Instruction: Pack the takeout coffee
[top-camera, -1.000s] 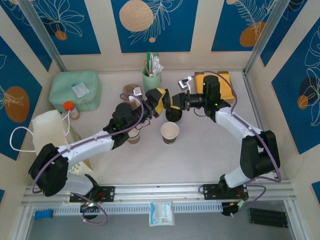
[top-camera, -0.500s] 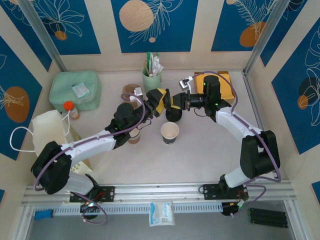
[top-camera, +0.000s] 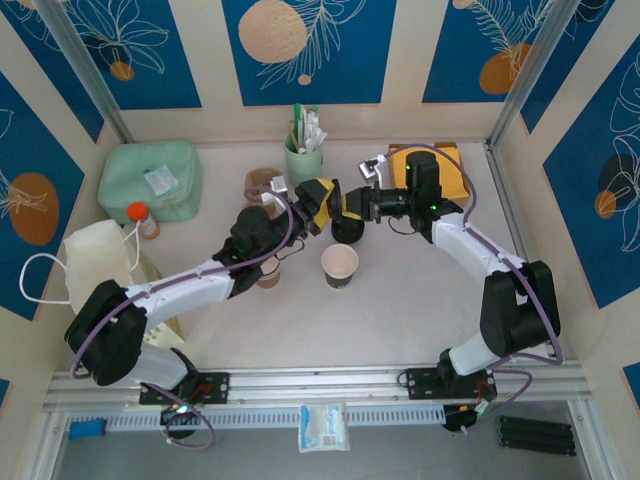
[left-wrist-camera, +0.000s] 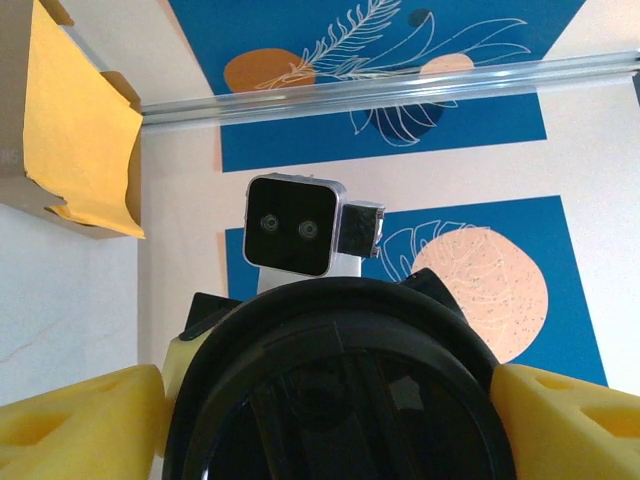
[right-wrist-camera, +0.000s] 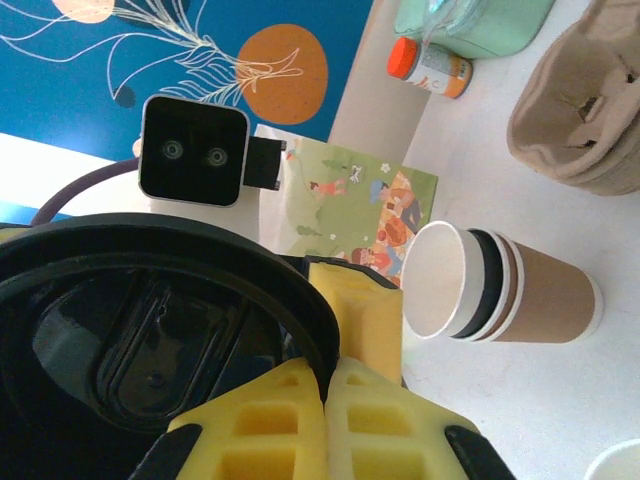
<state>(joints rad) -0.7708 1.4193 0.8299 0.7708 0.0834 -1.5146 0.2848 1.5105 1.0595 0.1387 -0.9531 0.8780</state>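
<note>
Overall: two arms meet over the middle of the table — both have hold of one black lid.
Left gripper: yellow fingers closed against opposite edges of the lid, holding it aloft.
Right gripper: pinched tight on the lid's rim.
Paper cup: dark, white inside, upright and uncovered on the table, just nearer the arm bases than the grippers — apart from the lid.

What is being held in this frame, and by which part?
The black lid, by both grippers at once: the left gripper clamps it across opposite edges, and the right gripper pinches its rim.
</note>
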